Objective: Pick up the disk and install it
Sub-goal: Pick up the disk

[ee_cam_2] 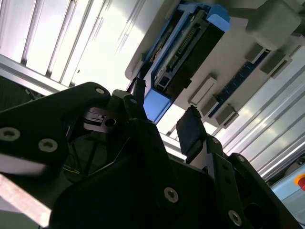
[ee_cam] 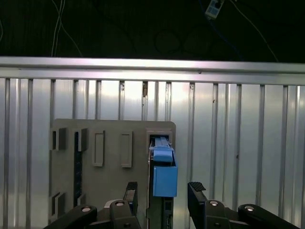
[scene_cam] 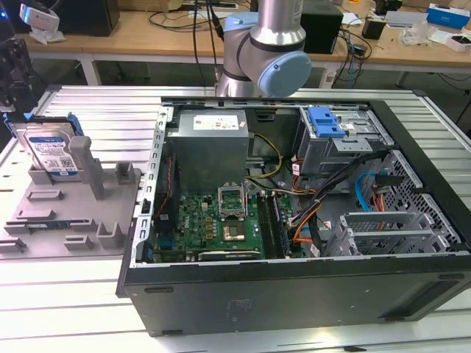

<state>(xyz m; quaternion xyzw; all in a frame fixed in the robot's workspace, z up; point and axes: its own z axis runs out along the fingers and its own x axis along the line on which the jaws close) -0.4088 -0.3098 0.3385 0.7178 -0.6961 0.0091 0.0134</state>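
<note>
The disk [scene_cam: 51, 151], a silver drive with a white-and-blue label in a blue carrier bracket, stands on edge in a slot of the grey holder [scene_cam: 66, 209] at the exterior view's left. In both wrist views my gripper [ee_cam: 163, 198] is open. Its two black fingers [ee_cam: 196, 200] stand on either side of the disk's blue bracket end [ee_cam: 165, 179], apart from it. The second wrist view shows the disk's [ee_cam_2: 183, 52] connector edge beyond the gripper [ee_cam_2: 164, 112]. The gripper's black body [scene_cam: 10, 88] sits at the exterior view's left edge, just above the disk.
An open computer case [scene_cam: 294, 287] lies on the ribbed aluminium table [scene_cam: 96, 107], to the right of the holder. Inside it are a grey drive cage with a blue latch [scene_cam: 326, 121], a power supply [scene_cam: 210, 143], a motherboard [scene_cam: 213, 224] and loose cables.
</note>
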